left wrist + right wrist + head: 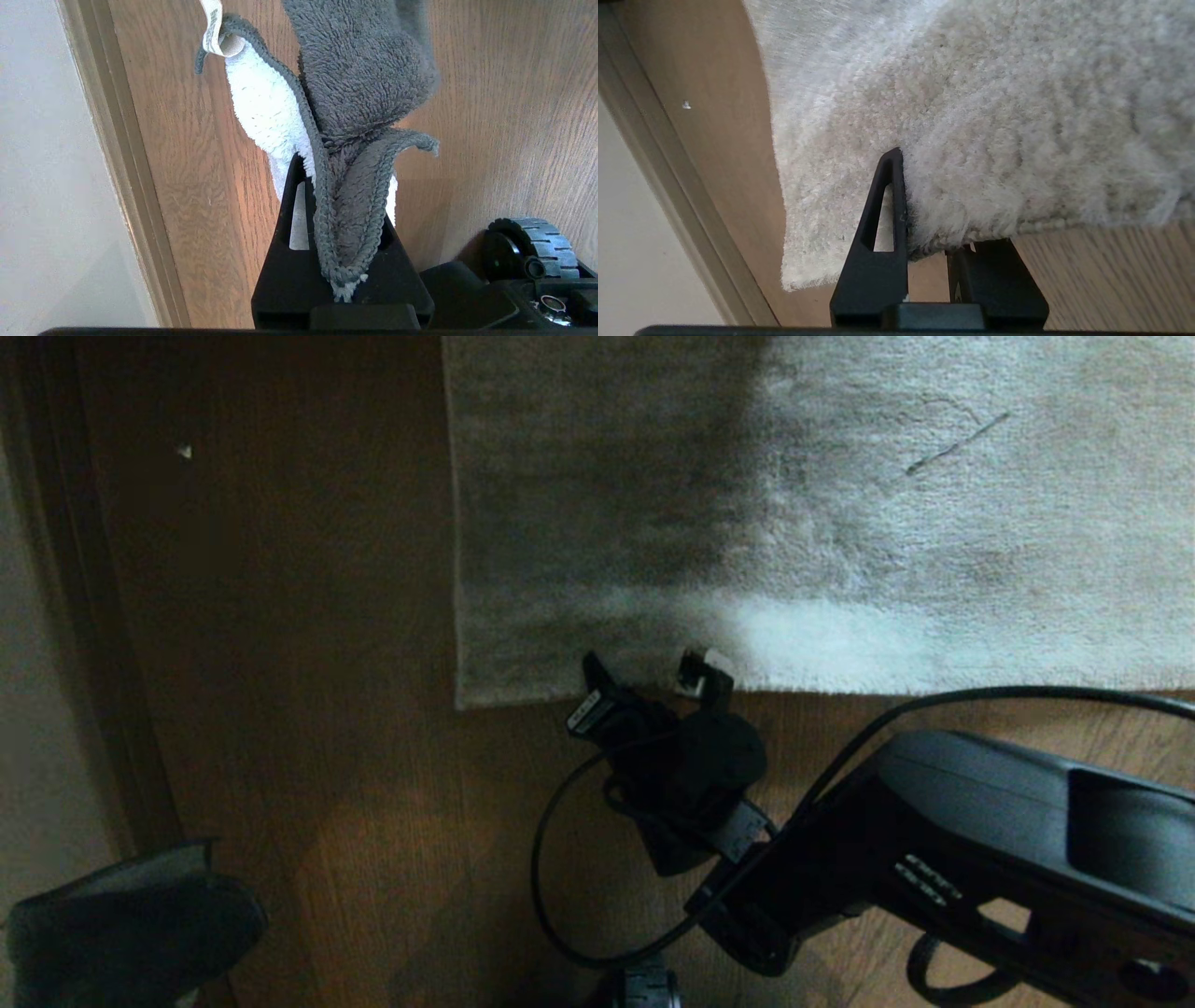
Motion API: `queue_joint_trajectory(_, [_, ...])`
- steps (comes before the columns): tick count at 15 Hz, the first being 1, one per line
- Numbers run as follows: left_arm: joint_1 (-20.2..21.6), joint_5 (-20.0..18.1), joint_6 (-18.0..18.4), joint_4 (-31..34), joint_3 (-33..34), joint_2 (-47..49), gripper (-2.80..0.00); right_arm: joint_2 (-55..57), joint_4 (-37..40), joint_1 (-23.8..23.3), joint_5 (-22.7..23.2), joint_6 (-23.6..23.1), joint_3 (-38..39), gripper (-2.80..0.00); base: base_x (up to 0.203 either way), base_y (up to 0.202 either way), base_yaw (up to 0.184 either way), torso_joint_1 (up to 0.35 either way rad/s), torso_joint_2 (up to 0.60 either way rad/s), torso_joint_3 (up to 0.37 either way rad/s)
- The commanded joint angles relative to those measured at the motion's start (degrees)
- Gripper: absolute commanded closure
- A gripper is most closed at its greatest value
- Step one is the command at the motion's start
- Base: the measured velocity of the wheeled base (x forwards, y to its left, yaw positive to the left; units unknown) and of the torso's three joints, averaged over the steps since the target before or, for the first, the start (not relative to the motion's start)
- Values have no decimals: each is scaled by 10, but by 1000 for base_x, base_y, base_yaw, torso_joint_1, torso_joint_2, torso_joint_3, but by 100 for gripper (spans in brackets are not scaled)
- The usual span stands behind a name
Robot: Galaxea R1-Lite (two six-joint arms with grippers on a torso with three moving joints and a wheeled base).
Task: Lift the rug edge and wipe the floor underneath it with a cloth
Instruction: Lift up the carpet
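Where the rug edge (840, 686) runs straight across the floor (308, 756) near the rug's near left corner, the right gripper (653, 677) reaches in from the right and sits at that border; in the right wrist view one finger (882, 210) lies on top of the pile while the other is tucked under the border, so the jaws pinch the rug edge (952, 238) between them, and the pile bulges up a little just beside the upper finger; whether the border is clear of the floor there is hard to judge from the dim head view; the rug stretches away to the far side and to the right, with bare wood planks to its left and nearer; the left gripper (343, 261) is well apart, by the skirting board (121, 154) at the left, its fingers pressed together on the cloth (355, 93), a grey and white rag that hangs from them over the floor (504, 116); a wheel (537, 242) of the base shows near it
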Motion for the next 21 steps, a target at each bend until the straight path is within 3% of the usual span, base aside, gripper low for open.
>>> queue_joint_trajectory(1, [0, 0, 0, 0, 0, 0, 0, 2, -26, 0, -2, 1, -1, 0, 0, 0, 0, 0, 0, 0])
queue_joint_trajectory(13, [0, 0, 0, 0, 0, 0, 0, -27, -26, 0, -4, -4, 11, 0, 0, 0, 0, 0, 0, 0])
queue_joint_trajectory(21, [0, 0, 0, 0, 0, 0, 0, -111, -26, -7, -5, 4, 121, 0, 0, 0, 0, 0, 0, 0])
